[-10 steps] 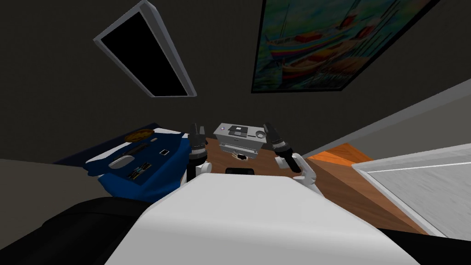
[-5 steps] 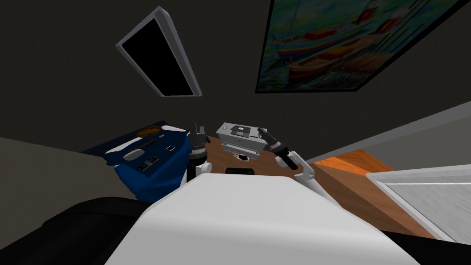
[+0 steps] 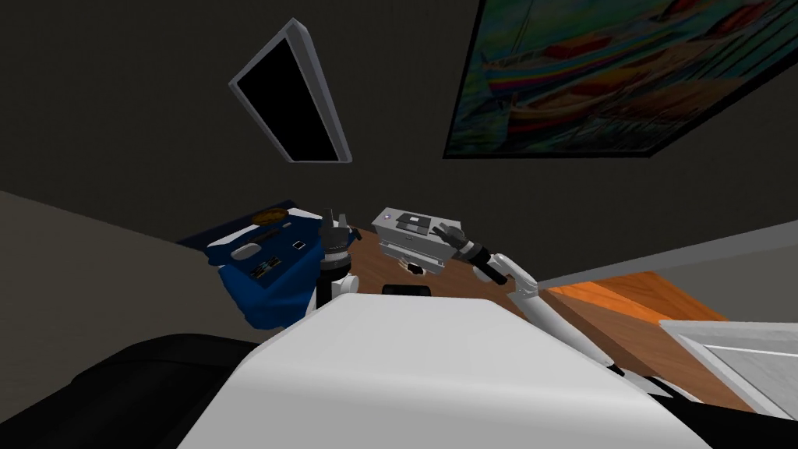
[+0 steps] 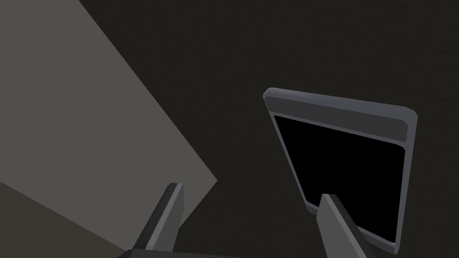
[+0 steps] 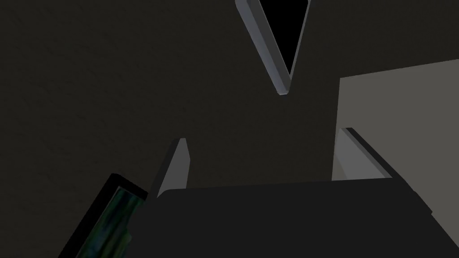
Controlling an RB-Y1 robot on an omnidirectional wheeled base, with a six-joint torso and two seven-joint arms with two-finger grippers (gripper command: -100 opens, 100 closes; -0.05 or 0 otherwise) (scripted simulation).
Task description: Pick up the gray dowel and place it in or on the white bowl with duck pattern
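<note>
- Over a brown wooden floor [image 3: 374, 269] the robot holds both arms up, and a grey chest of drawers stands on the floor ahead of it.
- Its left gripper [image 3: 335, 220] stands upright over the left part of the floor, next to a blue-covered bed [image 3: 273, 300]. The fingers [image 4: 168, 215] are spread apart with nothing between them, aimed at the dark wall.
- Its right gripper [image 3: 447, 231] hangs by the right end of the chest of drawers. These fingers [image 5: 177, 168] are likewise parted and empty.
- Several small things lie on the blue cloth: a brownish round dish [image 3: 270, 214] at the far end, a slim dark bar [image 3: 269, 232], a pale grey oval [image 3: 245, 251] and a few dark little pieces.
- I cannot tell which of these, if any, is the gray dowel. All of them lie well apart from both grippers.
- A small dark-and-white object [image 3: 413, 268] lies on the floor just in front of the chest of drawers.
- On the wall above hang a black screen in a grey frame [image 3: 300, 101] and a painting of boats [image 3: 623, 70].
</note>
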